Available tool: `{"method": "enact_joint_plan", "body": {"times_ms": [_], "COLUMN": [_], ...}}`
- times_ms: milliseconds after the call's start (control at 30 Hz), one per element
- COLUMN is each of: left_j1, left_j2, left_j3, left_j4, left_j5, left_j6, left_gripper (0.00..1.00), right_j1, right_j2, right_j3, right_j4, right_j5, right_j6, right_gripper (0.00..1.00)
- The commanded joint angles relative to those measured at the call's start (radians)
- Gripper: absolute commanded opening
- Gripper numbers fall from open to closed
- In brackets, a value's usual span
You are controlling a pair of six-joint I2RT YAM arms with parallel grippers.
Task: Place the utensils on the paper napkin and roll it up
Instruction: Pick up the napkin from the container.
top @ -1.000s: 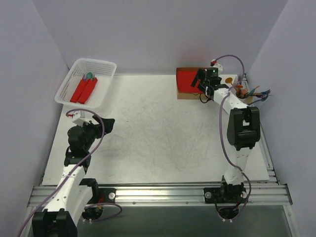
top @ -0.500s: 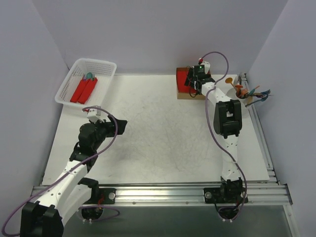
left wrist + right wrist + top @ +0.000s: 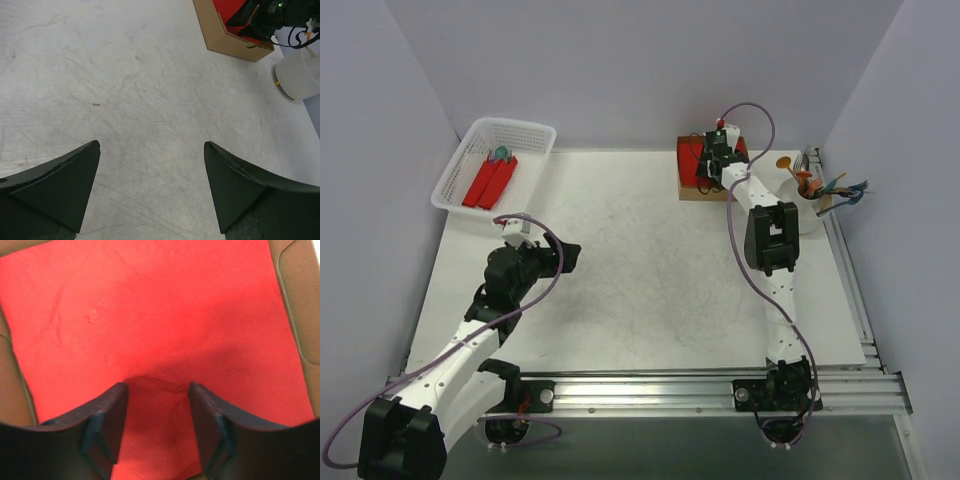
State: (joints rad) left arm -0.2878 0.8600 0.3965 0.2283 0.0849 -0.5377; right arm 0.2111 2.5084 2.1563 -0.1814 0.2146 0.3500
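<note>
1. Since a second ago: swung the right gripper (image 3: 157,386) leftward over the middle of the red stack (image 3: 689,158); pushed the left gripper (image 3: 151,145) out toward mid-table.
2. Risks lifting several sheets if pinched too deep, or tearing the thin paper napkin (image 3: 150,315), topmost on that stack, if dragged.
3. Reaching with the right arm stretched to the cardboard box (image 3: 695,192); pressing down half-closed, bunching a ridge of paper between the fingertips (image 3: 112,405), not yet clamped.
4. Holding the left gripper wide, empty, above bare table (image 3: 125,75).
5. Leaves the utensils (image 3: 830,186) in the white cup (image 3: 300,75) beside the box.
</note>
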Motion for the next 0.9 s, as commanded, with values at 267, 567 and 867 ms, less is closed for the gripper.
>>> {"method": "enact_joint_plan", "body": {"times_ms": [267,567,867], "left_j1": [-0.008,-0.01,-0.014], "left_j2": [0.004,0.03,0.034], "left_j3": [0.057,0.067,0.068], "left_j4": [0.022,0.022,0.02], "left_j5": [-0.005,0.009,0.006], "left_j6": [0.012,0.012,0.012], "left_gripper": [0.94,0.94,0.94], "right_j1": [0.011,0.008,0.001], "right_j2": [0.029,0.061,0.099], "right_j3": [0.079,0.129,0.166], "right_j4": [-0.099,-0.153,-0.199], "right_j5": [0.031,0.0,-0.032], "right_j6": [-0.025,-0.037,-0.036], "right_gripper": [0.32,0.36,0.21]}}
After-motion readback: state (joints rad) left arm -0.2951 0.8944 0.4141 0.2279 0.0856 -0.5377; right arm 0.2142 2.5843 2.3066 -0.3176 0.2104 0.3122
